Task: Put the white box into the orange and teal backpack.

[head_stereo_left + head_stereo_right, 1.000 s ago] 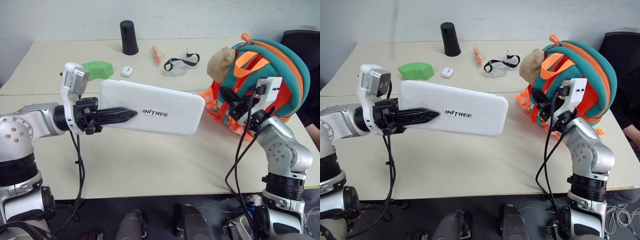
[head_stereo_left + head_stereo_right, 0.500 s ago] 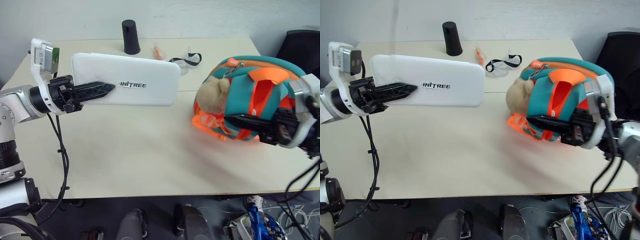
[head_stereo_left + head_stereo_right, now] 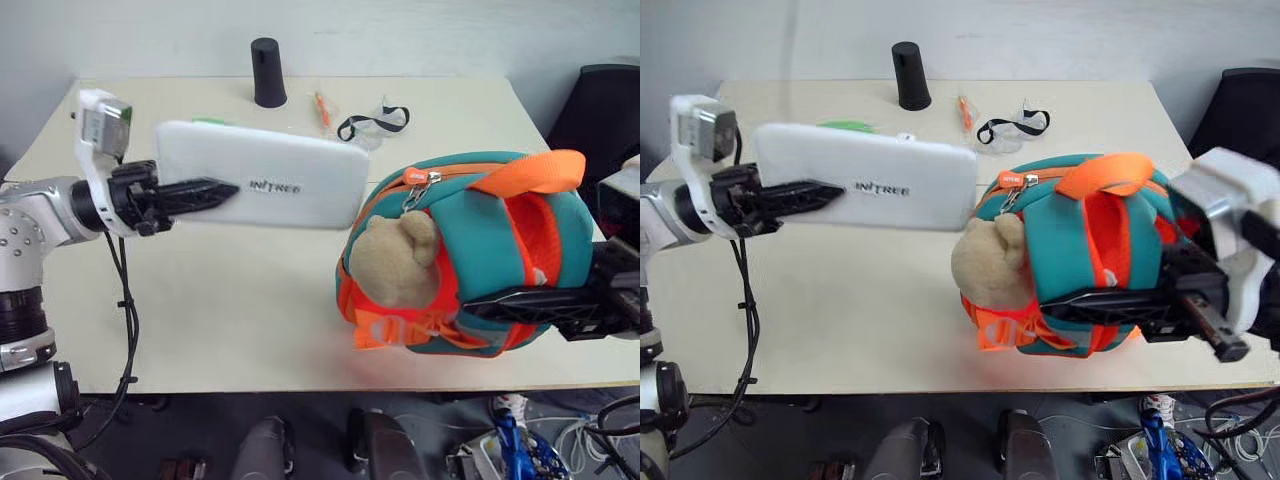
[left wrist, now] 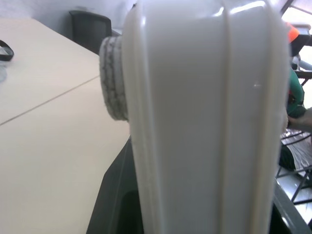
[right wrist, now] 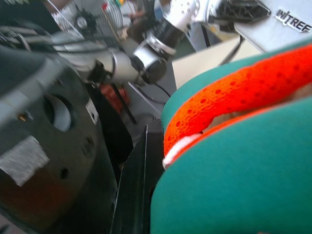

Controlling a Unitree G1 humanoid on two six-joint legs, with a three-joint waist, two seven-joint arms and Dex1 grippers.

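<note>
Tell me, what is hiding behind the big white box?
A bit of something green pokes out above the white box on the table. The rest of it is covered by the box, so its shape can't be seen.

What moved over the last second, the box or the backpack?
The right gripper, shut on the orange and teal backpack, dragged it from the table's far right toward the near edge and turned it. The left gripper kept its hold on the white box, raised above the table.
</note>
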